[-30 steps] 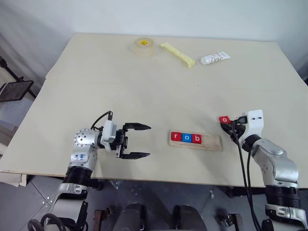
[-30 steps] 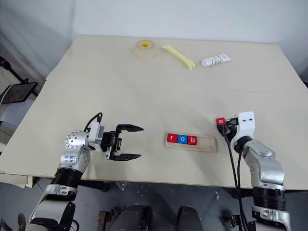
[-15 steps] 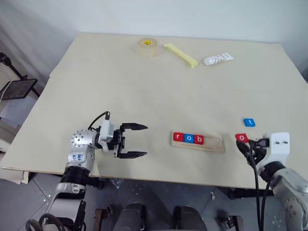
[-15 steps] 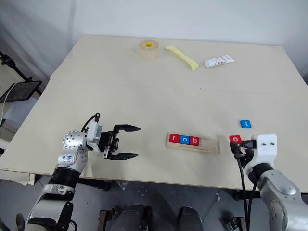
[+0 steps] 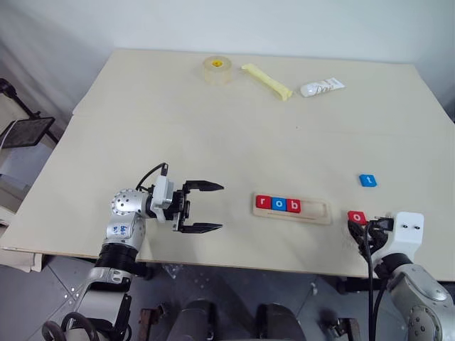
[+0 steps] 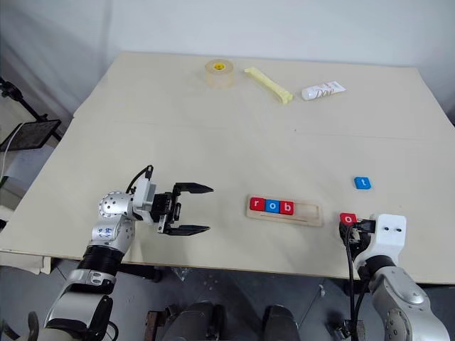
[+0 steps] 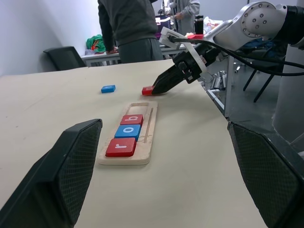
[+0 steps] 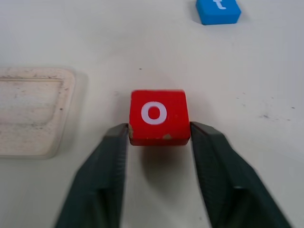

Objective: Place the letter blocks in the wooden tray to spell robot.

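The wooden tray (image 5: 314, 212) lies near the table's front edge with a red r (image 5: 263, 202), a blue o (image 5: 278, 204) and a red b (image 5: 292, 205) in its left part. A red o block (image 8: 159, 116) lies flat on the table just right of the tray. My right gripper (image 8: 159, 130) is open, one fingertip at each near corner of that block. A blue t block (image 5: 367, 180) rests farther back on the right. My left gripper (image 5: 213, 207) hovers left of the tray, wide open and empty, pointing toward it.
At the table's far side are a tape roll (image 5: 217, 69), a yellow strip (image 5: 264, 80) and a white tube (image 5: 321, 87). The table's front edge runs close under both grippers. A person (image 7: 130, 23) stands beyond the table in the left wrist view.
My right gripper pulled back toward the front edge with the red o, stopped with it right of the tray and loosened its fingers. The blue t came into view. The left arm stayed put.
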